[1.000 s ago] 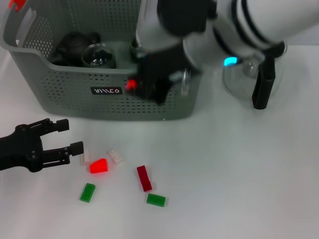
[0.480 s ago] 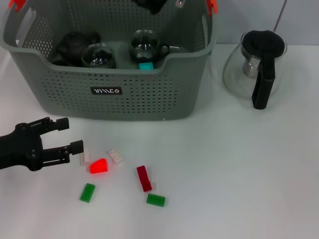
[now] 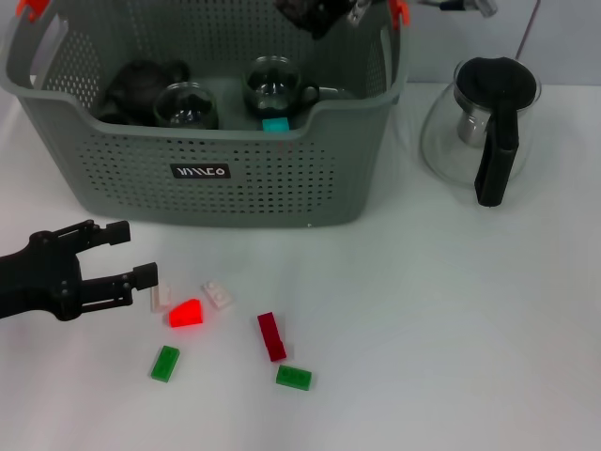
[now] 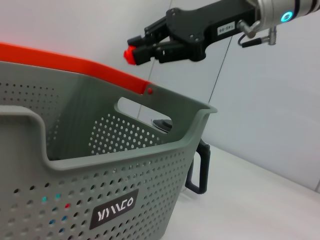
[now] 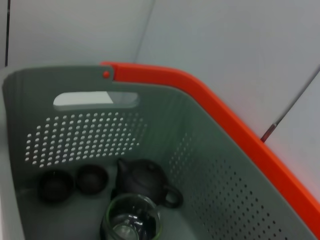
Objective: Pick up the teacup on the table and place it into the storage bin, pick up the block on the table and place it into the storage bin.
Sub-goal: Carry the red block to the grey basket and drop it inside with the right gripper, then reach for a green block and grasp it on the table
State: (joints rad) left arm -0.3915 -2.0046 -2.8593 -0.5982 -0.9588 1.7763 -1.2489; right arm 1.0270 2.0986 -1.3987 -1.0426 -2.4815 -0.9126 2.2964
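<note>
the storage bin stands at the far left of the white table, with orange clips at its handles. inside it are a dark teapot, two glass teacups side by side, and a small teal block just in front of the right-hand cup. the right wrist view also shows two small dark cups on the bin floor beside the teapot.

the right gripper hangs above the bin's far right corner; in the left wrist view its dark fingers are together with a small red piece at their tips, though i cannot tell whether that piece is a held thing or part of the claw.

the left gripper rests low over the near left of the table, its fingers apart and holding nothing, just beside a white block. nearby lie another white block, a bright red block, a dark red block and two green blocks.

a glass pitcher with a black lid and handle stands to the right of the bin.
</note>
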